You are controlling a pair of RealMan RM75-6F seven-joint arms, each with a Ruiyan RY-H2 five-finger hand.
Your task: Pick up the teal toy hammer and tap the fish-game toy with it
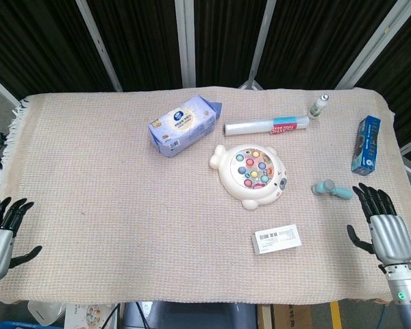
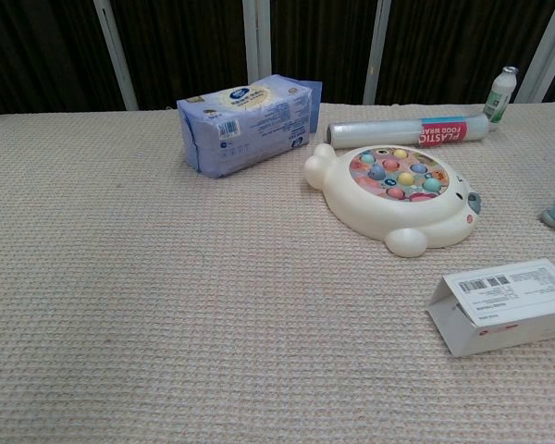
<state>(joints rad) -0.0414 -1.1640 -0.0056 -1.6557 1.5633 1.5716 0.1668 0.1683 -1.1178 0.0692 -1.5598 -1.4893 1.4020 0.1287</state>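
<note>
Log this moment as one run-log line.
stage: pre-grasp | right robot hand: open, near teal toy hammer | white fish-game toy: untouched

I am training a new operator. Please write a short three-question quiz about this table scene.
1. True or false: the right hand holds the teal plastic toy hammer.
2. Which lies nearest the cream round fish-game toy? A) blue carton B) roll of plastic food wrap C) small white-capped bottle
3. Fill in: the left hand is at the table's ____ corner.

Key: 1 false; 2 B; 3 near left.
</note>
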